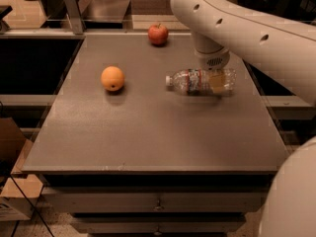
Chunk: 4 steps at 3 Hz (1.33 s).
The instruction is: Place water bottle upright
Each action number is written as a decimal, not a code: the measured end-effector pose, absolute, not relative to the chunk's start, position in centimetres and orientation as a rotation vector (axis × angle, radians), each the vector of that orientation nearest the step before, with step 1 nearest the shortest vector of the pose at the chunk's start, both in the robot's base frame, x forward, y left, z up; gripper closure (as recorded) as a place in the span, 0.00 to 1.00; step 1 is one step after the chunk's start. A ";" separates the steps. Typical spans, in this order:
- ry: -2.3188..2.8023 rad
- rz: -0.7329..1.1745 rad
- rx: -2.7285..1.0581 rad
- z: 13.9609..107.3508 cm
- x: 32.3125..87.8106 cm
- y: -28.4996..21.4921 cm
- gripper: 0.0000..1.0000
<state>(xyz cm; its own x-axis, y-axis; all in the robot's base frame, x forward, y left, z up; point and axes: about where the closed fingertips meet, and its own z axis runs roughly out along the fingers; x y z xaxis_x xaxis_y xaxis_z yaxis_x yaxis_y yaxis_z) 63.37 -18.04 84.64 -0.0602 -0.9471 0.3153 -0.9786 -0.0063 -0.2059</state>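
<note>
gripper (217,82) down at table height, over the base-end half of the water bottle (190,81), hanging from the white arm (237,28) that reaches in from the upper right. wide, narrow or clamped on the bottle: cannot tell. water bottle lies on its side on the right rear part of the grey table (148,137), white cap (169,80) pointing left. orange (112,78) left of the cap, well apart. red apple (158,34) at the far edge. cardboard box (15,201) on the floor, lower left.

Office-like workroom: grey table (148,132) over drawers (123,201), cardboard box (12,194) on the floor, tool (217,83) over the table's far right.
</note>
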 end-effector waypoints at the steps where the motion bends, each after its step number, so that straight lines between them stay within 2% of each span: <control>1: -2.196 0.472 2.105 85.0 63.1 -17.4 0.87; 2: -2.269 0.272 2.170 86.9 62.3 -16.1 1.00; 4: -2.437 -0.163 2.391 93.3 60.4 -12.7 1.00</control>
<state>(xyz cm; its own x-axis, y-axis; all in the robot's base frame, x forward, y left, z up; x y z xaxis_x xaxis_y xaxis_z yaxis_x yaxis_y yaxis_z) 60.39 -12.68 93.30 -0.0020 -0.9657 -0.2598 -0.9917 0.0353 -0.1236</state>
